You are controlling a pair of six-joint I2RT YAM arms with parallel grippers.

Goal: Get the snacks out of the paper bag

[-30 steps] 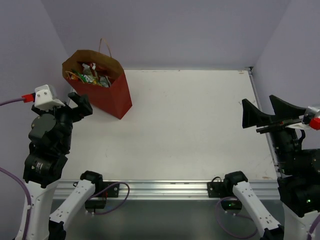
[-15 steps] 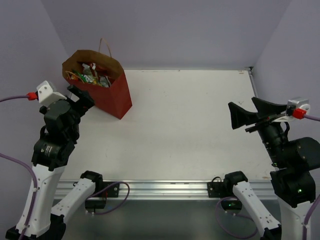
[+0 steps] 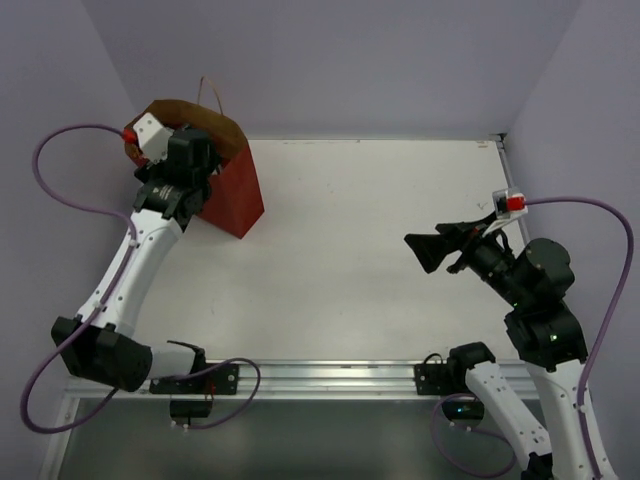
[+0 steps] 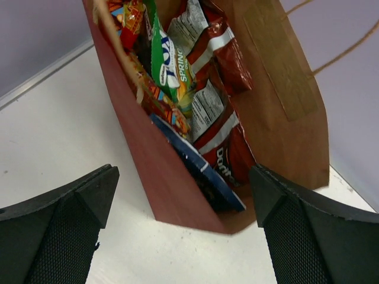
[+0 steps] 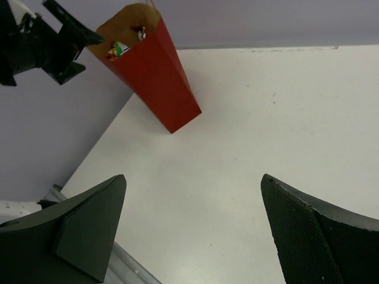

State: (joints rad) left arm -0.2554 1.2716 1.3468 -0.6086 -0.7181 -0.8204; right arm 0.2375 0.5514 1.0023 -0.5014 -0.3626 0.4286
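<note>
Likely light, crinkly and slippery: pinch green-white packet (image 4: 169, 66) by its top seam without tipping flimsy bag (image 4: 155, 171), using left gripper (image 4: 182, 189), wide open and empty like right gripper (image 5: 192, 189).

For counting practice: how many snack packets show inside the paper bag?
5: orange-red packet against a wall of the paper bag, green-white packet beside it, upper red bag, lower red bag, blue packet by that wall. Others may lie hidden.

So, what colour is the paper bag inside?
Tan inside the paper bag, reddish-brown outside; the left wrist view shows it best.
</note>
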